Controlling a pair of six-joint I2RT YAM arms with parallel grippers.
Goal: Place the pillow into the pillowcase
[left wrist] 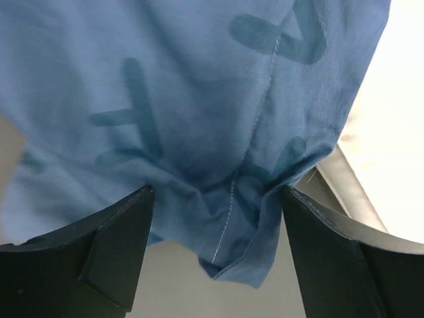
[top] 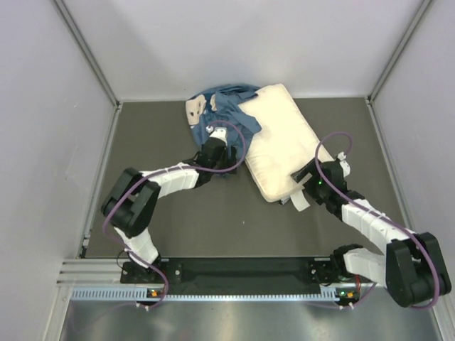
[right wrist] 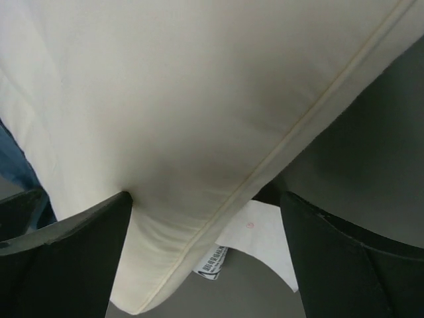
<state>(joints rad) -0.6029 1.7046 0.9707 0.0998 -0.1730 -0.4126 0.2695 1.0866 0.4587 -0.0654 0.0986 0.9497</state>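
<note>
Two grippers are standing with their jaws spread wide, and neither is pinching anything that I can see. Nearest me, the left gripper (left wrist: 215, 199) is straddling a bunched fold of the pillowcase (left wrist: 199, 99). The blue cloth is sagging down between the fingers along a stitched seam and seems to be brushing both inner faces. The right gripper (right wrist: 205, 199) is straddling the near corner of the pillow (right wrist: 165, 86), with the piped edge running on a slant between its fingers. A small white tag (right wrist: 258, 235) is poking out just beneath that corner. Looking wider, the pillowcase is lying crumpled toward the far middle of the table (top: 213, 220). The pillow is lying just to its right, slanted, with its tagged short end pointing at the right arm; the two are touching along the pillow's far left side. I am guessing the pillow is light but bulky and very soft, likely to droop and fold if it is lifted by one corner, so the seamed corner looks the firmest place to grip. The case is thin and limp and will probably slide and collapse. It wants taking by a single layer at the hemmed mouth, though from this heap I cannot tell where that opening is.
</note>
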